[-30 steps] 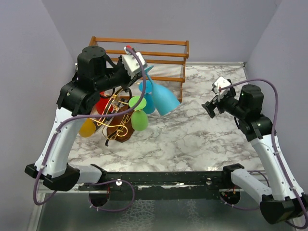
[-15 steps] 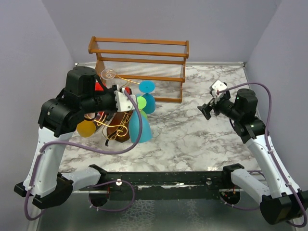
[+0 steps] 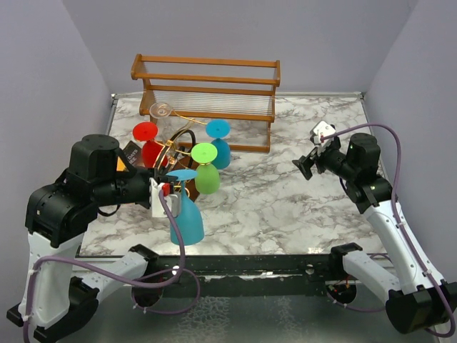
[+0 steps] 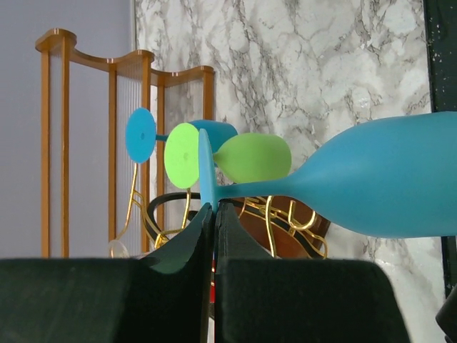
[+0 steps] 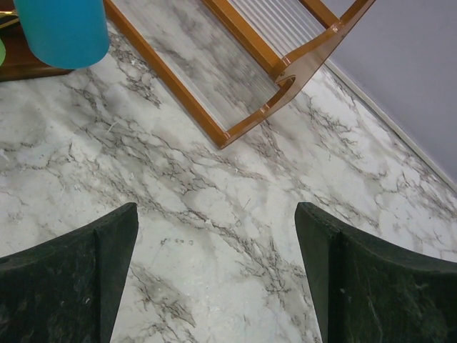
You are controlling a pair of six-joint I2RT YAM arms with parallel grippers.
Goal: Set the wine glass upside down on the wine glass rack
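Observation:
My left gripper (image 3: pixel 168 187) is shut on the stem of a blue wine glass (image 3: pixel 185 218), held upside down just in front of the gold wire wine glass rack (image 3: pixel 173 146). In the left wrist view the jaws (image 4: pixel 214 209) pinch the stem by the foot, with the blue bowl (image 4: pixel 389 186) to the right. The rack's dark wooden base (image 4: pixel 293 232) shows behind. A red glass (image 3: pixel 148 143), a green glass (image 3: pixel 206 170) and another blue glass (image 3: pixel 219 143) hang on the rack upside down. My right gripper (image 3: pixel 308 158) is open and empty over the right side of the table.
An orange-brown wooden slatted frame (image 3: pixel 207 89) stands at the back of the marble table (image 3: pixel 285 200). A clear glass (image 3: pixel 161 111) hangs upside down at the back of the rack. Grey walls close the left, right and back. The frame's corner (image 5: pixel 285 78) shows in the right wrist view.
My left arm has swung down and toward the near edge, carrying the blue glass from above the rack to in front of it. The right arm barely moved.

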